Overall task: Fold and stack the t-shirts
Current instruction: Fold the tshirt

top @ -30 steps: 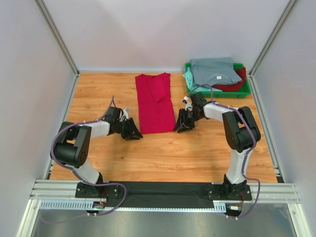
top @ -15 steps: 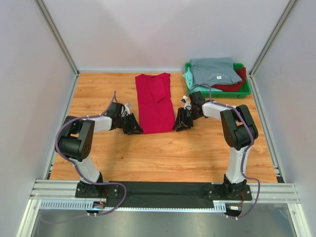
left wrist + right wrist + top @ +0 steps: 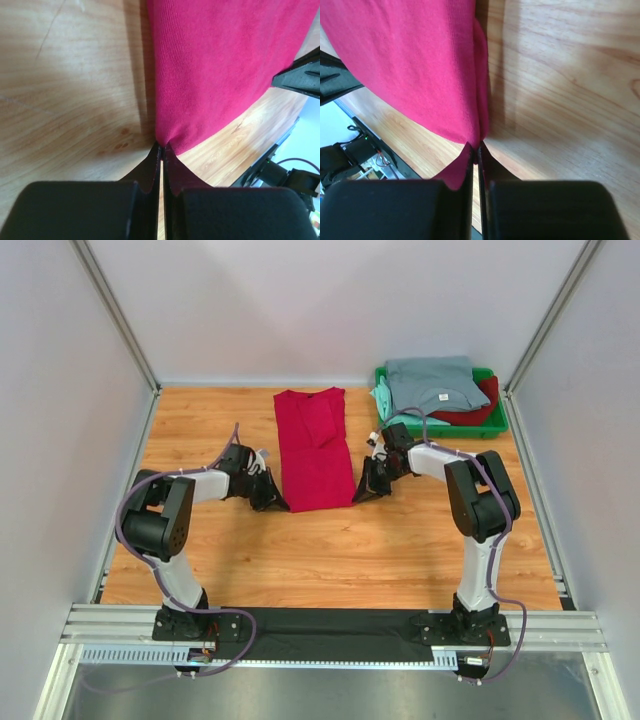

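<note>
A bright crimson-red t-shirt (image 3: 313,448) lies folded lengthwise into a long strip in the middle of the table. My left gripper (image 3: 280,503) is shut on its near left corner; the left wrist view shows the red cloth (image 3: 215,65) pinched at the fingertips (image 3: 156,152). My right gripper (image 3: 358,496) is shut on its near right corner, with the cloth (image 3: 415,60) pinched between the tips (image 3: 485,155). Grey-blue (image 3: 432,382), mint-green (image 3: 381,395) and darker red (image 3: 478,410) t-shirts lie piled at the back right.
The pile lies in a green plastic tray (image 3: 498,428) at the back right corner. Grey walls and metal posts enclose the wooden table (image 3: 200,430). A black strip and rail run along the near edge.
Both grippers have moved inward to the shirt's near corners and closed on them. The shirt itself has not visibly shifted.
</note>
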Tool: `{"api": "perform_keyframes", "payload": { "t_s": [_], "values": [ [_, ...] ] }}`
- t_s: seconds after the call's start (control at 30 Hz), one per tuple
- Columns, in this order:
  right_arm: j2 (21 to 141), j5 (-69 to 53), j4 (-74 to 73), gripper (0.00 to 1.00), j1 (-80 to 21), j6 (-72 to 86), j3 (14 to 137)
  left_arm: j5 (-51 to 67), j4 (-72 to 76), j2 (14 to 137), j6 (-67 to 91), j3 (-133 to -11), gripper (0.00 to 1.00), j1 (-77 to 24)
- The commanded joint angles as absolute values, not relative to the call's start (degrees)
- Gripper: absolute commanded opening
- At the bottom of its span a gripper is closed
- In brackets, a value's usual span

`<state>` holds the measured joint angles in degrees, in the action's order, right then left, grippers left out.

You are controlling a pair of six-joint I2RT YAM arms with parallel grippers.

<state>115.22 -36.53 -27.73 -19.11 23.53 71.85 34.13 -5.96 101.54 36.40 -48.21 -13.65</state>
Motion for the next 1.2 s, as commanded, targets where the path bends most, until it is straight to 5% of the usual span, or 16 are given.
{"api": "perform_keyframes", "payload": {
  "t_s": [0.0,0.27,0.63,0.7,0.93,1.17],
  "values": [
    [115.1,-33.0,-30.4,0.0,-19.5,21.5,75.0,30.4,-14.9,102.5,30.0,-52.5,0.0,-13.8],
    [113.7,-30.4,-35.3,0.0,-19.5,18.1,76.3,27.9,-27.9,101.2,22.2,-58.6,0.0,-13.8],
    [110.7,-32.2,-34.6,0.0,-20.3,19.5,70.2,35.0,-25.5,97.5,24.0,-49.8,0.0,-14.7],
    [109.0,-32.3,-36.1,0.01,-20.7,19.3,69.8,36.1,-25.8,94.2,24.5,-48.4,0.17,-14.7],
    [103.5,-31.1,-40.6,0.33,-20.7,18.2,69.9,32.2,-33.3,83.1,25.6,-49.0,0.37,-14.6],
    [110.6,-27.9,-44.8,0.38,-20.7,17.1,85.4,36.5,-23.7,88.4,31.9,-57.5,0.34,-14.4]
  ]
}}
